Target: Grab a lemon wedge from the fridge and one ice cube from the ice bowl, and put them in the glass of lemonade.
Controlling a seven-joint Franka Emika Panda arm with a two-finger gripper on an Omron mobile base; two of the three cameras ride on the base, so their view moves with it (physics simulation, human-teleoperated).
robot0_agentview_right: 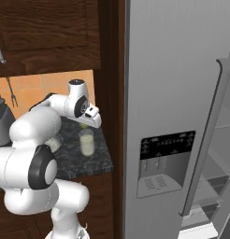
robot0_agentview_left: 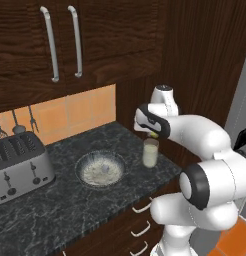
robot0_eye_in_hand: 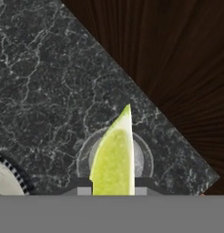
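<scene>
Holding: we have the lemon wedge (robot0_eye_in_hand: 114, 157) pinched tight in our gripper (robot0_eye_in_hand: 113, 189), with the two fingers squeezed together on it.
Our step now: we think we are about to drop the wedge into the glass of lemonade (robot0_agentview_left: 150, 153).
Where the glass is: it stands on the dark stone counter (robot0_agentview_left: 60, 200), near the counter's end by the wooden wall, and just beside the ice bowl (robot0_agentview_left: 100, 168).
Wedge and glass: in the hand view the wedge pokes up from between our fingers, and the round rim of the glass (robot0_eye_in_hand: 114, 157) shows right behind it, so the glass looks to be straight under our hand.
From the side: in the left base view the little yellow-green bit (robot0_agentview_left: 153, 134) hangs just above the top of the glass, not touching it.
How to do it well: we should keep the wedge over the middle of the glass, go down a little, then let go softly.
Watch out: if we let go too far to one side, the wedge could hit the rim and fall on the counter.
Be gentle: the glass is small and could tip, so we should not bump it.
Still to do: the ice cube is not picked up yet, we think, and the fridge (robot0_agentview_right: 182, 93) door (robot0_agentview_right: 215, 154) stands open.
</scene>
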